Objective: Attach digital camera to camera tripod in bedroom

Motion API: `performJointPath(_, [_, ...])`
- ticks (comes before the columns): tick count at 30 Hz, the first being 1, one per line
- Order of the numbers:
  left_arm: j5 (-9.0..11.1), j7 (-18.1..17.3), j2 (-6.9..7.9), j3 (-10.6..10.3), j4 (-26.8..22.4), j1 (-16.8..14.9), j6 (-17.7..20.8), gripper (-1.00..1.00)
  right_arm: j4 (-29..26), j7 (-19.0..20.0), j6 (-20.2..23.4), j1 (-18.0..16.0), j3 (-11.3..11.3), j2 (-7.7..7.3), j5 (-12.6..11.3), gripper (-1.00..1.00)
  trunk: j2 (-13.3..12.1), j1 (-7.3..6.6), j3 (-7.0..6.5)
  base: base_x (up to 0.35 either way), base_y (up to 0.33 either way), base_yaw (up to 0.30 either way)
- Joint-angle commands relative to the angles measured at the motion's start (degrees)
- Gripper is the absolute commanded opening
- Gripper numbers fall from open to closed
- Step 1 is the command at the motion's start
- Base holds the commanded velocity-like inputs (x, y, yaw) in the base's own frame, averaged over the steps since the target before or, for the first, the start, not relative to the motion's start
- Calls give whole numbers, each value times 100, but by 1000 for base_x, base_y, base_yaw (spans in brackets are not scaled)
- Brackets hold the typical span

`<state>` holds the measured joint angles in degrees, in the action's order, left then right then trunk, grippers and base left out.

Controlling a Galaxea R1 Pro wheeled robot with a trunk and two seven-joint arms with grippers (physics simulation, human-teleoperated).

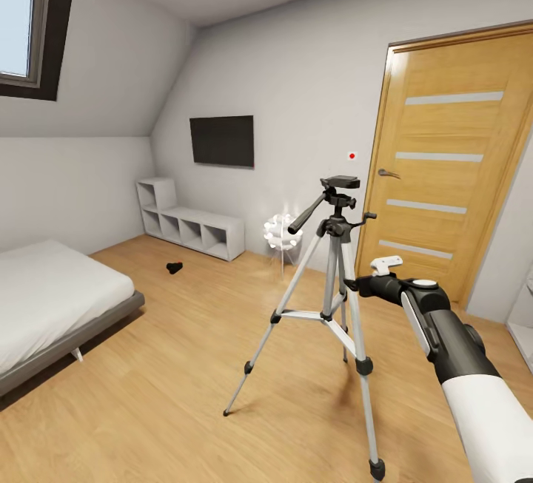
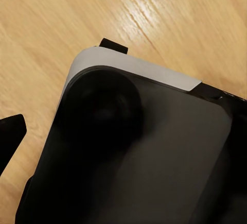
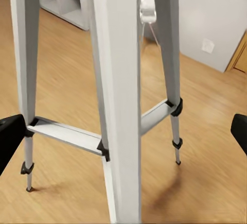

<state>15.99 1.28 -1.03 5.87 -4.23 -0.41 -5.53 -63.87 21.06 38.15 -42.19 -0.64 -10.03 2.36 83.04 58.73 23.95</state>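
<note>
The camera tripod point(image 1: 331, 268) stands on the wood floor in the middle of the bedroom, silver legs spread, with its black head point(image 1: 340, 183) and pan handle point(image 1: 305, 217) on top. My right gripper point(image 1: 354, 285) reaches in at mid-height beside a leg. In the right wrist view the right gripper point(image 3: 123, 136) is open, black fingertips point(image 3: 9, 140) at both edges and the tripod legs point(image 3: 116, 80) close ahead between them. The digital camera point(image 1: 174, 267) lies small and black on the floor, far left of the tripod. My left gripper's fingertip point(image 2: 10, 136) hangs beside my own dark body point(image 2: 134, 152).
A bed point(image 1: 44, 298) fills the left side. White cube shelving point(image 1: 192, 228) and a wall TV point(image 1: 222, 140) stand at the far wall. A white round lamp point(image 1: 282, 232) sits behind the tripod, and a wooden door point(image 1: 444, 165) is on the right.
</note>
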Motion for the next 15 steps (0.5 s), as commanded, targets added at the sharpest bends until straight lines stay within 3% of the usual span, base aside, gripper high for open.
performJointPath(1, [-8, 8, -3, 44, 2, -3, -16, 100, 28, 31, 25, -3, -8, -1, 26, 100, 4, 0, 7, 0, 0, 0])
performJointPath(7, [-8, 12, -3, 46, 2, -3, -18, 100, 221, 15, -57, 0, -154, -51, 48, 100, 4, 0, 7, 0, 0, 0])
performJointPath(15, [-8, 19, -3, 49, 2, -3, -18, 100, 478, 36, -77, 0, -412, -306, 77, 100, 4, 0, 7, 0, 0, 0])
